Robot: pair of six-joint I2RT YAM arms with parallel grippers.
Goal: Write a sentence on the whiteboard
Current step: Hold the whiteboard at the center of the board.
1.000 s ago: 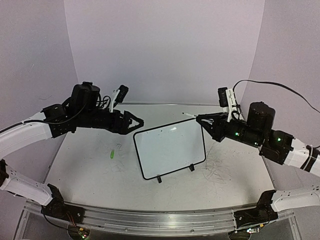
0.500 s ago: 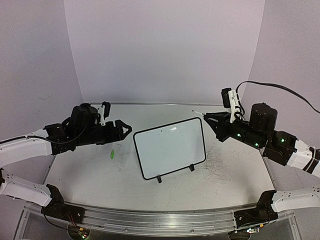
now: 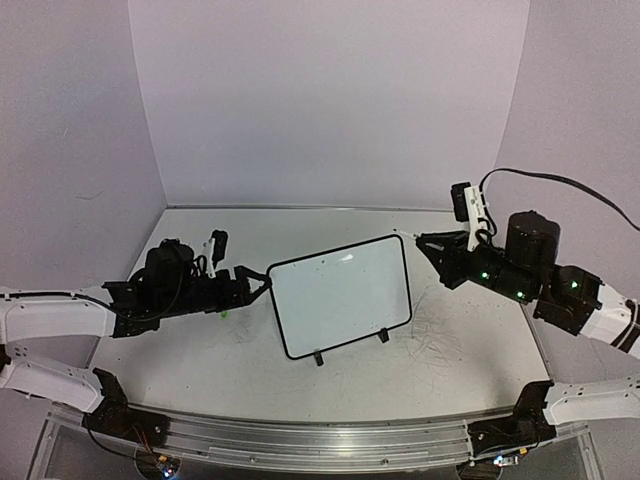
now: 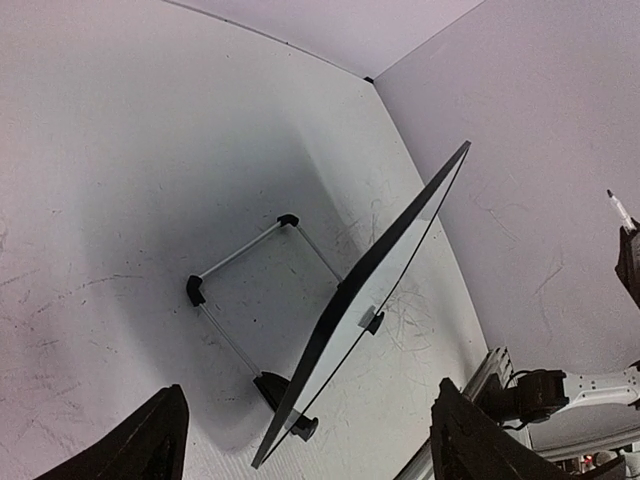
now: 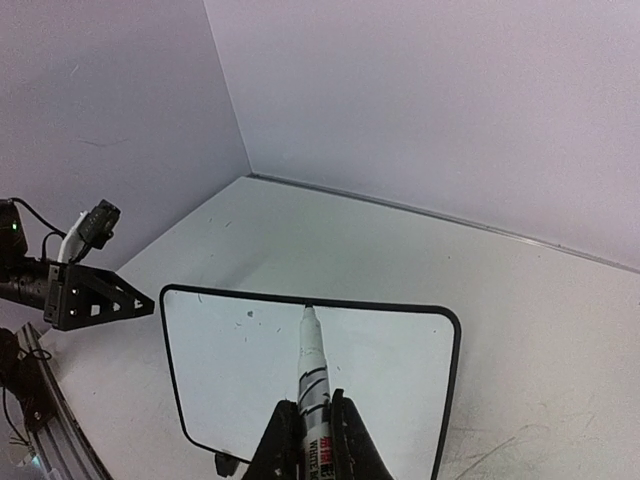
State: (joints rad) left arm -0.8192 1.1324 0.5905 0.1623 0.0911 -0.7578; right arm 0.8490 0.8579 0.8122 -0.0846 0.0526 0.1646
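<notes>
The whiteboard point(image 3: 340, 295) stands tilted on two black feet at the table's middle. It is blank except for a few small specks; no green sentence shows on it. My left gripper point(image 3: 262, 283) is open and empty, low at the board's left edge. In the left wrist view the board point(image 4: 385, 280) is seen edge-on, ahead between my spread fingers point(image 4: 150, 445). My right gripper point(image 3: 428, 245) is shut on a white marker point(image 3: 408, 238) off the board's top right corner. In the right wrist view the marker point(image 5: 313, 365) points at the board point(image 5: 230, 370), its tip in the air.
A small green piece point(image 3: 227, 312) lies on the table point(image 3: 200, 360) beside my left arm. The board's wire stand point(image 4: 240, 290) props it from behind. Grey scribbles mark the table right of the board point(image 3: 440, 330). Purple walls close in the back and sides.
My left arm has dropped low and its gripper has gone from the board's top left corner down its left edge. My right gripper has drawn back to the right with the marker.
</notes>
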